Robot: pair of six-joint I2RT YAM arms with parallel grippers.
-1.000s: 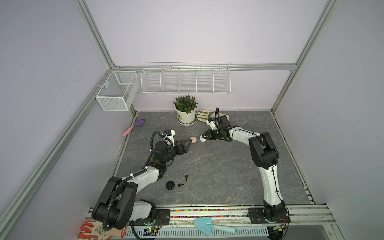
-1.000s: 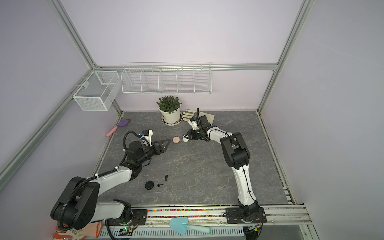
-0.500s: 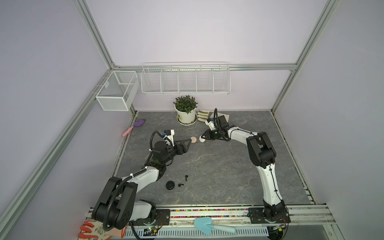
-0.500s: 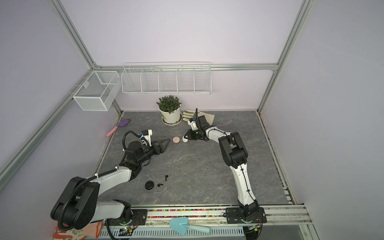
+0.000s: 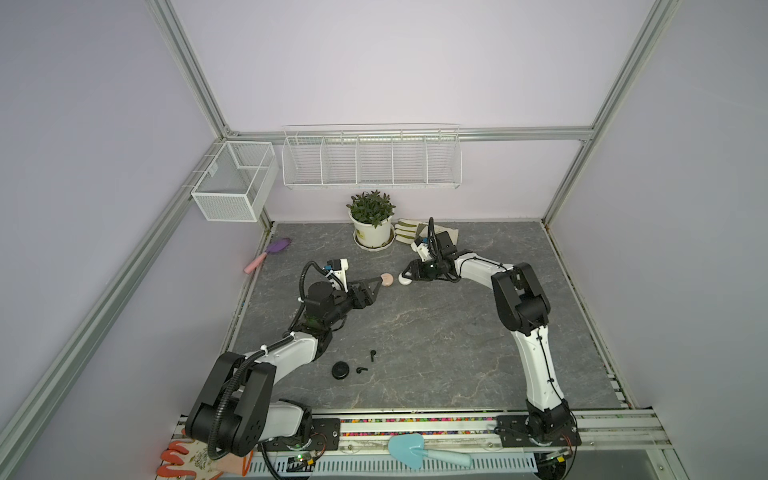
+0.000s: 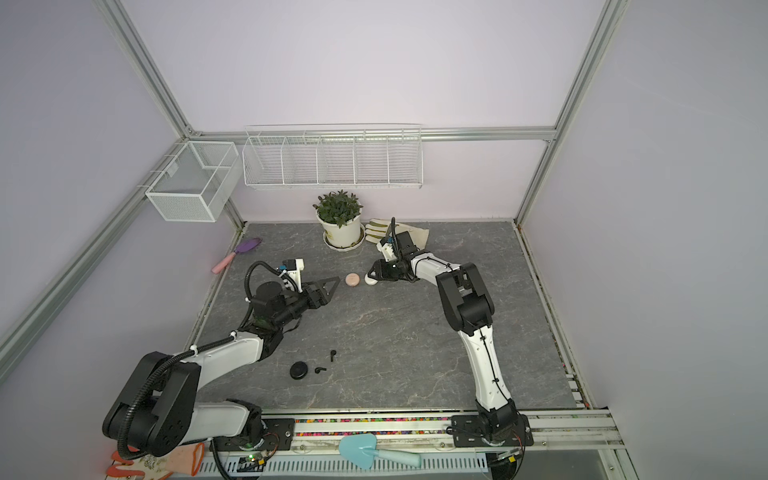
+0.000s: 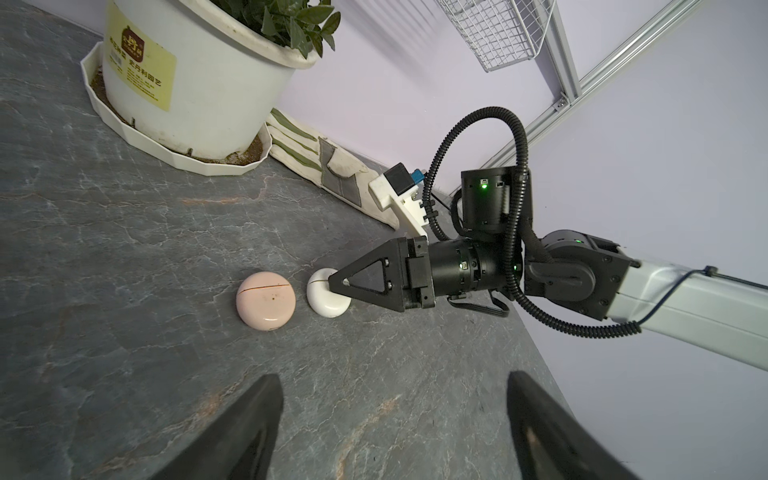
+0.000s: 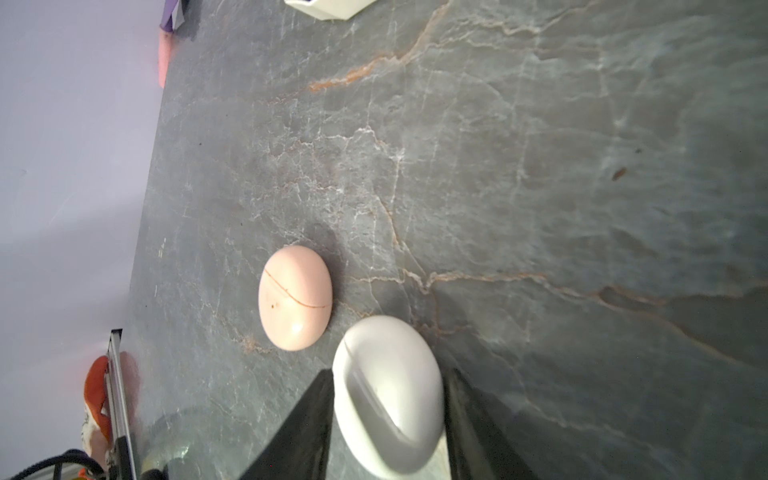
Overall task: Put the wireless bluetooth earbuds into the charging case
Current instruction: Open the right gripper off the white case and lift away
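Securing white case (image 8: 386, 399) beside pink case (image 8: 295, 297): my right gripper (image 8: 388, 371) straddles it, grip unclear; left gripper (image 7: 392, 376) gapes empty; next, release white case and back away.

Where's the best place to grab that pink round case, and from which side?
Take the pink case across its rounded rim, coming down from above: it lies flat and closed, a low pebble with no handle. Probably pinch the side facing the plant pot and the opposite side, since the white case sits close beside it.
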